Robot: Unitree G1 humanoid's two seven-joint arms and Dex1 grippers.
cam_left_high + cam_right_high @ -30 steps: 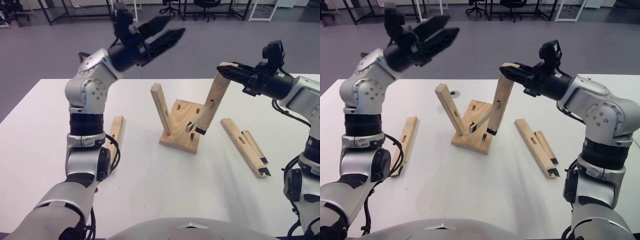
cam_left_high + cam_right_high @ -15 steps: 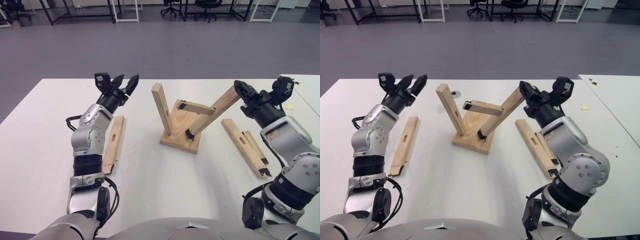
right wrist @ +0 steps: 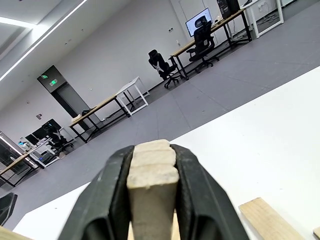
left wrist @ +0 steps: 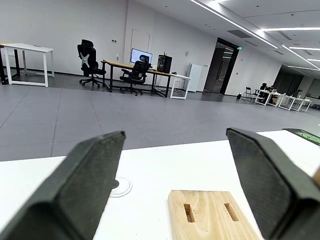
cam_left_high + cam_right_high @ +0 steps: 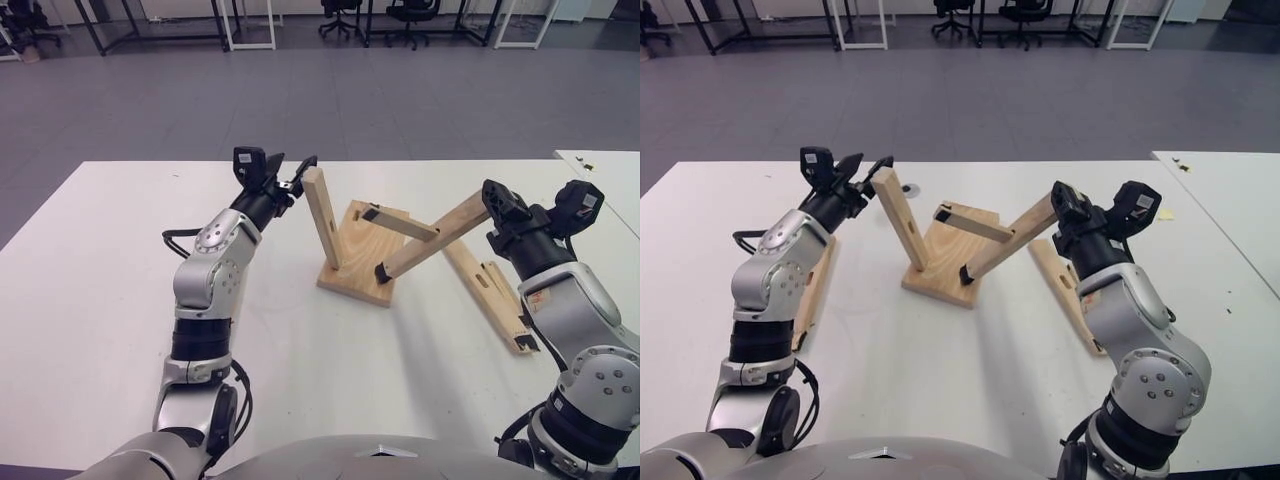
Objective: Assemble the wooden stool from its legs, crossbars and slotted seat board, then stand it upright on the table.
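The slotted seat board (image 5: 352, 270) lies flat on the white table. One leg (image 5: 324, 215) stands tilted in it. My left gripper (image 5: 292, 172) is open just left of that leg's top, not touching it. In the left wrist view the fingers (image 4: 92, 185) stand wide apart, with the seat board (image 4: 210, 217) beyond them. My right gripper (image 5: 497, 205) is shut on the upper end of a second leg (image 5: 430, 240), which leans low from the board's right side. A crossbar (image 5: 400, 222) juts from it. The right wrist view shows the gripper (image 3: 152, 165) clamped on that leg's end (image 3: 151, 182).
Two loose wooden pieces (image 5: 490, 290) lie on the table to the right of the board, under my right arm. Another leg (image 5: 812, 290) lies flat beside my left arm. A round cable port (image 5: 912, 188) sits behind the board. A second table (image 5: 1230, 230) stands at the right.
My left arm came down from high above the table and moved right to the standing leg's top. My right gripper sank, tipping its leg from steep to low.
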